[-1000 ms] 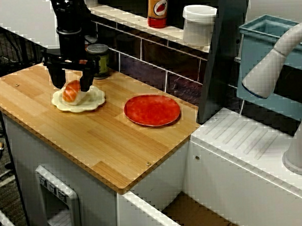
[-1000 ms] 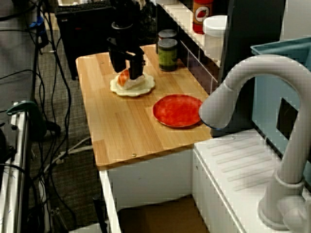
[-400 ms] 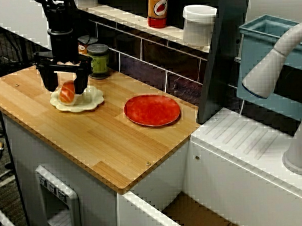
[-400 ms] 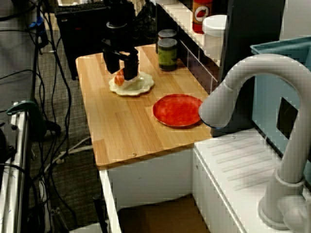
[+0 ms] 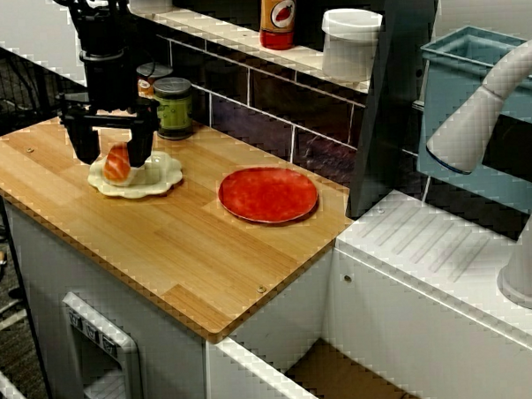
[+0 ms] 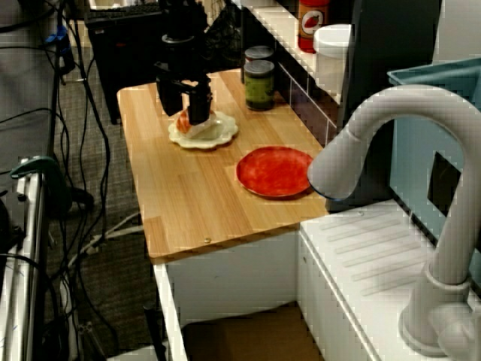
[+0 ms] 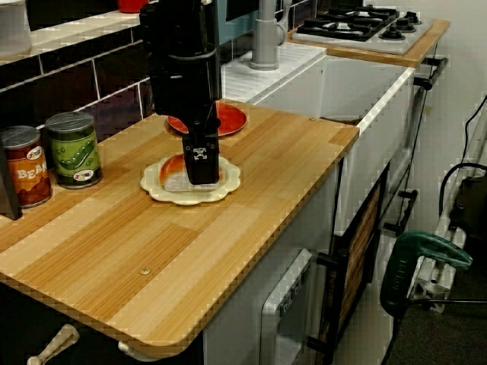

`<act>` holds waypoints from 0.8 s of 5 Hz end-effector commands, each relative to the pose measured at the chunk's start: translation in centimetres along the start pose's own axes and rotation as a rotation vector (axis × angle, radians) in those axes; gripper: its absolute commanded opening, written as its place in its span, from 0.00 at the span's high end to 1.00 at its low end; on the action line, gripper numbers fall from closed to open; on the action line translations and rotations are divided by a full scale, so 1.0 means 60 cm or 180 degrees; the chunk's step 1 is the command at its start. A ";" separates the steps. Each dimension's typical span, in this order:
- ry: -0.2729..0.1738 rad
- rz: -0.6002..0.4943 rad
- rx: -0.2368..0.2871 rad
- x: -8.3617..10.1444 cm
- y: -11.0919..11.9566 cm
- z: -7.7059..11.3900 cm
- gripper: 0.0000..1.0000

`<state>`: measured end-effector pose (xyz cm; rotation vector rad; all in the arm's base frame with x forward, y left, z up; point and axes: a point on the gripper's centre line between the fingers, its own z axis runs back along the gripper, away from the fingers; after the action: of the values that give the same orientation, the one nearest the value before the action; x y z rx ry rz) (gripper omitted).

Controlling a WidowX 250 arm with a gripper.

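Note:
My black gripper [image 5: 114, 151] hangs straight down over a cream scalloped plate [image 5: 163, 176] at the back left of the wooden counter [image 5: 189, 247]. On the plate lies a sushi piece [image 5: 117, 162], orange on white rice. My gripper is open, one finger on each side of the piece, and the right finger sits close against it. In the view over the tap, the gripper [image 6: 183, 109] stands over the sushi [image 6: 184, 120] and plate [image 6: 222, 135]. From the counter's end, one finger [image 7: 202, 160] covers the middle of the sushi [image 7: 171, 169].
A red plate [image 5: 268, 195] lies to the right of the cream one. A green can [image 5: 174, 106] and a red bean can [image 7: 21, 167] stand by the tiled wall. A sauce bottle [image 5: 278, 16] and white tub [image 5: 351, 43] sit on the shelf. The sink and tap [image 5: 483, 110] are right.
My gripper has moved left along the counter. The sushi piece has shifted left with it, and the cream plate has slid slightly left.

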<state>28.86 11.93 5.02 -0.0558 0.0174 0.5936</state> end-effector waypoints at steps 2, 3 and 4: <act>-0.0232 -0.0413 -0.0119 -0.027 -0.063 0.070 0.00; -0.0291 -0.0549 -0.0115 -0.041 -0.090 0.070 0.00; -0.0406 -0.0603 -0.0060 -0.047 -0.127 0.058 0.00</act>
<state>30.44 3.97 7.19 -0.0344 -0.0556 0.4038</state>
